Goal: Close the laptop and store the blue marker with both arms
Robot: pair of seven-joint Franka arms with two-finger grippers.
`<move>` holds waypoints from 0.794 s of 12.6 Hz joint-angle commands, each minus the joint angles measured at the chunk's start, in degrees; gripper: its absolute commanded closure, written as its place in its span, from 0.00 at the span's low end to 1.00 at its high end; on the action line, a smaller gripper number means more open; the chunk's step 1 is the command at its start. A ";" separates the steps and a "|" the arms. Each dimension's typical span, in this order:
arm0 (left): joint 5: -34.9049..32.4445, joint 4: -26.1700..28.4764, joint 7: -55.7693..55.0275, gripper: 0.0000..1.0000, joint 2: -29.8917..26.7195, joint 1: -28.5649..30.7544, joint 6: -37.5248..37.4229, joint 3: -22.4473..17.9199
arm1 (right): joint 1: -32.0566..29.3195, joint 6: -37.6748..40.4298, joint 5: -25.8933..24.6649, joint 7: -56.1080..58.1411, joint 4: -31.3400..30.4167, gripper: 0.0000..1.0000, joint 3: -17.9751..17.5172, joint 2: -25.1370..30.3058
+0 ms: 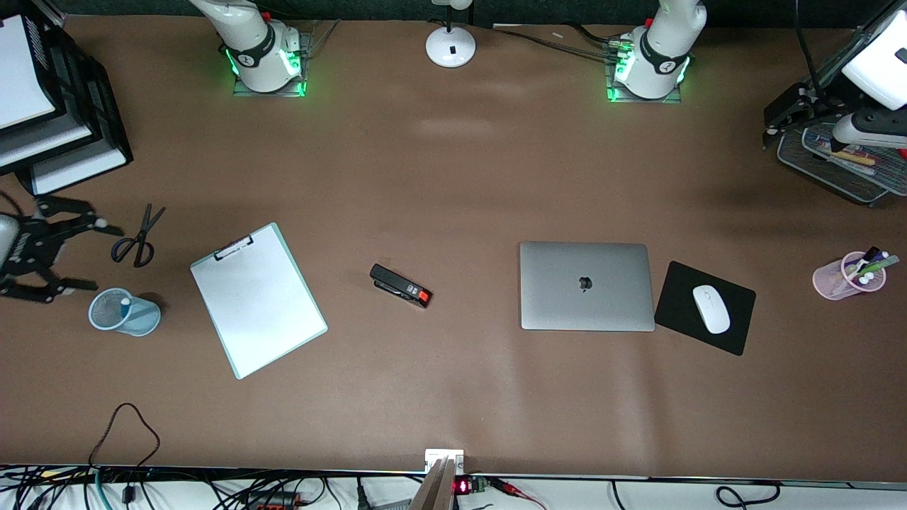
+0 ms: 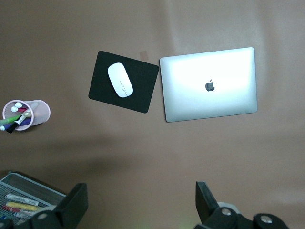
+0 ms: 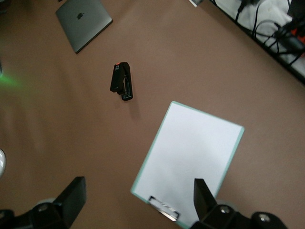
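The silver-grey laptop (image 1: 587, 285) lies shut on the table, apple logo up; it also shows in the left wrist view (image 2: 208, 85) and the right wrist view (image 3: 84, 19). A blue marker with a whitish end (image 1: 126, 304) stands in a blue mesh cup (image 1: 120, 315) at the right arm's end. My right gripper (image 1: 98, 256) is open and empty, over the table beside the scissors and that cup; in its own view (image 3: 138, 198) it is over the clipboard's clip end. My left gripper (image 1: 772, 126) is open and empty (image 2: 141, 200), over bare table beside the wire tray.
A white clipboard (image 1: 258, 299), black stapler (image 1: 400, 285) and scissors (image 1: 137, 237) lie on the table. A white mouse (image 1: 711, 309) sits on a black pad (image 1: 680, 297) beside the laptop. Pink pen cup (image 1: 847, 276), wire tray (image 1: 843, 166), stacked paper trays (image 1: 78, 134), lamp base (image 1: 451, 46).
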State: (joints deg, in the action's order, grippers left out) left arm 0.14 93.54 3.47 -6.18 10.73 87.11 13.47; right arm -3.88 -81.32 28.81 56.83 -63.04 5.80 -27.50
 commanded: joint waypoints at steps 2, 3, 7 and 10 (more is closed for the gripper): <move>0.91 1.12 -0.30 0.00 -0.94 0.87 1.05 0.51 | 4.66 -0.24 -4.81 -24.24 -9.99 0.00 0.26 8.68; 0.92 1.12 -0.30 0.00 -0.94 0.87 1.05 0.51 | 6.33 0.02 -6.65 -30.58 -10.35 0.00 0.26 9.30; 0.83 1.55 -0.30 0.00 -1.02 0.87 0.70 0.51 | 11.43 0.55 -16.92 -47.55 -12.28 0.00 0.26 10.53; 0.91 1.99 -0.22 0.00 -1.11 0.87 0.78 0.51 | 11.97 3.09 -23.95 -58.23 -12.81 0.00 0.26 10.62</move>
State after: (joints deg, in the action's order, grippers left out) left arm 0.14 94.08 3.38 -6.19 10.73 87.25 13.47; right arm 7.85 -79.35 8.56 2.84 -73.55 5.78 -18.82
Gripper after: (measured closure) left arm 0.000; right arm 0.000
